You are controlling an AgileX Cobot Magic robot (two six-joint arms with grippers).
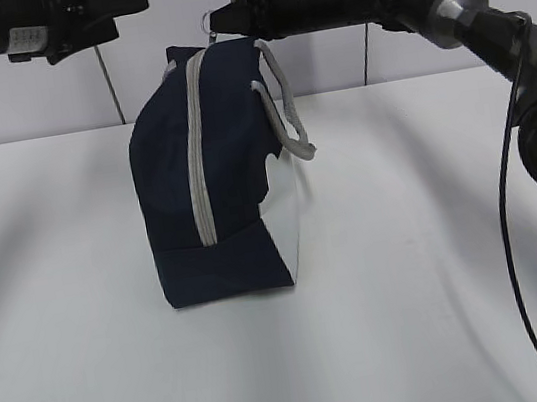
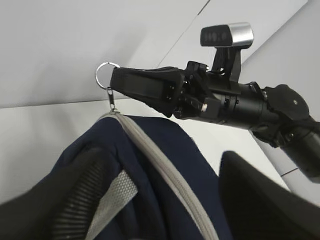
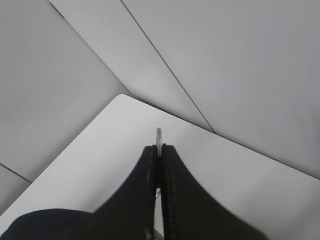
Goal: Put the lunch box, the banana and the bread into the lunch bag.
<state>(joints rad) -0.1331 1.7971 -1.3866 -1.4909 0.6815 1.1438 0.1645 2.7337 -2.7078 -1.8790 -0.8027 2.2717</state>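
The navy lunch bag (image 1: 211, 189) stands upright on the white table, its grey zipper (image 1: 198, 151) running over the top and down the near side, shut along what shows. My right gripper (image 1: 238, 11) is at the bag's top, shut on the ring pull (image 2: 106, 75), which also shows edge-on between the pads in the right wrist view (image 3: 159, 135). My left gripper (image 1: 123, 5) hovers above and left of the bag; its jaws stand wide apart and empty over the bag's top (image 2: 150, 175). The lunch box, the banana and the bread are out of view.
Grey strap handles (image 1: 291, 117) hang down the bag's right side. The right arm's black cable (image 1: 514, 255) drops over the table at the right. A panelled wall (image 1: 30, 95) stands right behind the table's back edge.
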